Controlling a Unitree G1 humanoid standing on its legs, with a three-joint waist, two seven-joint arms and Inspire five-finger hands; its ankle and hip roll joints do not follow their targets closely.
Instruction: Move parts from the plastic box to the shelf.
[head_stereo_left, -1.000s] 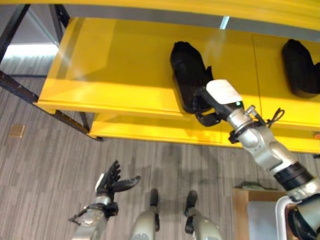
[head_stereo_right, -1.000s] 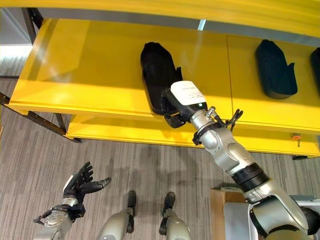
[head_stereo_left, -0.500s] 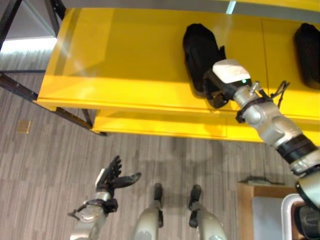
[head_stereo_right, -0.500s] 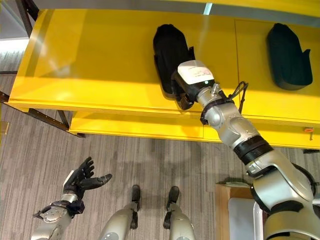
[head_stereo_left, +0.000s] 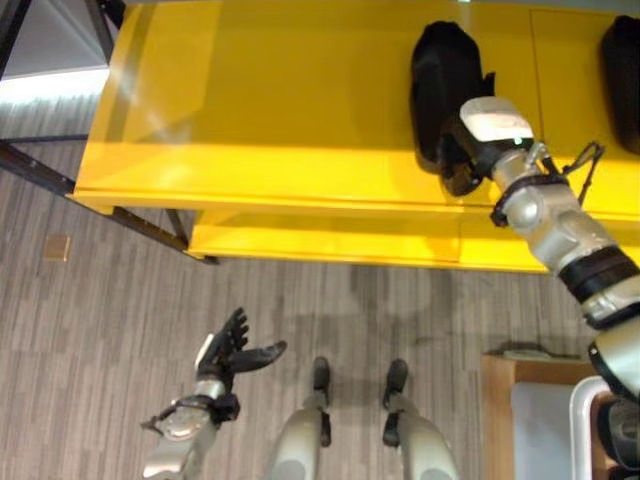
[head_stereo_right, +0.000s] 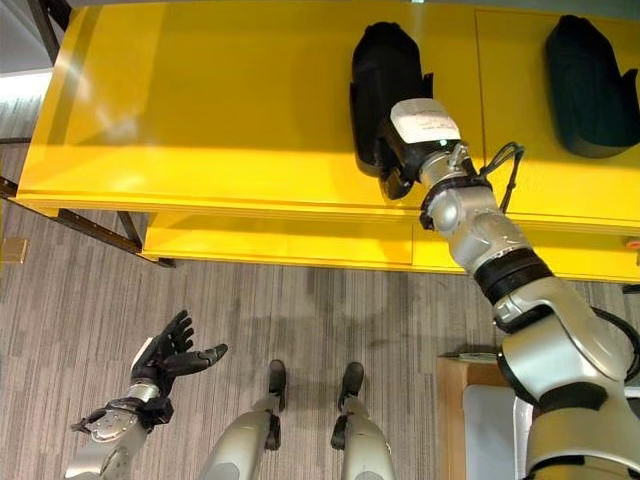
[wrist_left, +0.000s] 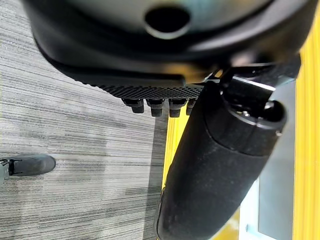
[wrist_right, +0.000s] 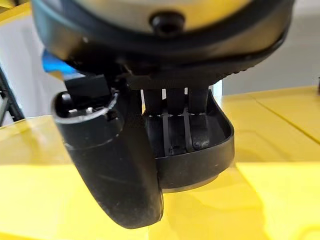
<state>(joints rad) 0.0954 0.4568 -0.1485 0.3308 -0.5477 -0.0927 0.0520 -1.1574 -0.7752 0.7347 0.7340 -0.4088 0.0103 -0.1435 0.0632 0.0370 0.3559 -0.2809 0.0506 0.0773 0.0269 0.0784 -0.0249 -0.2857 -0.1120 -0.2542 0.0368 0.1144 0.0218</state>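
Right wrist view, right hand (wrist_right: 125, 165) fingers gripping black moulded part (head_stereo_right: 385, 85) (shell-shaped), on yellow shelf (head_stereo_right: 200, 120), left hand (head_stereo_left: 225, 355) released

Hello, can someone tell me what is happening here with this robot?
The robot is putting black parts on a yellow shelf. Its right hand is on one black part lying on the shelf, with fingers inside the part's hollow and the thumb outside its wall. Another part already lies further right. The left hand hangs open and empty, low over the floor.
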